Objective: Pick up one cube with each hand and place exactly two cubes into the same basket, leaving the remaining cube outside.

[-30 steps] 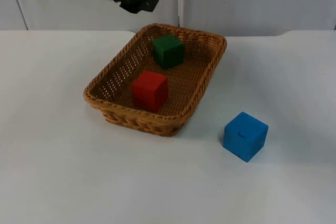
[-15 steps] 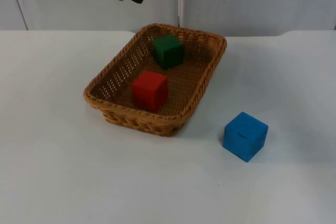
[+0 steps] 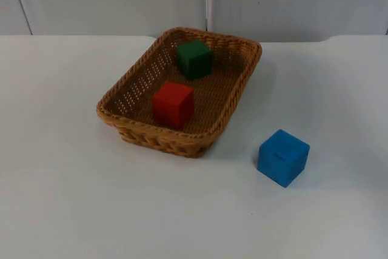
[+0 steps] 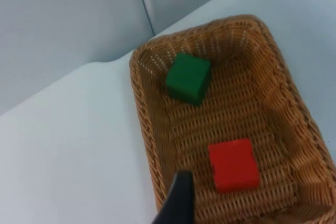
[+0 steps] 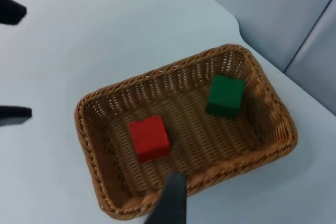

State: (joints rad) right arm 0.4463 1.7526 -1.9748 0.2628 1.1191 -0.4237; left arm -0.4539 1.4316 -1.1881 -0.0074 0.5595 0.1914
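wicker basket (image 3: 182,98) holds red cube (image 3: 173,104) and green cube (image 3: 194,59) | blue cube (image 3: 282,156) on table, outside | left gripper (image 4: 178,203), right gripper (image 5: 170,203) above basket, opening unclear | task looks complete

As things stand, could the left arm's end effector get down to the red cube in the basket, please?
Probably yes. The red cube lies uncovered in the open-topped basket, apart from the green cube, and nothing lies over it beneath the left end effector.
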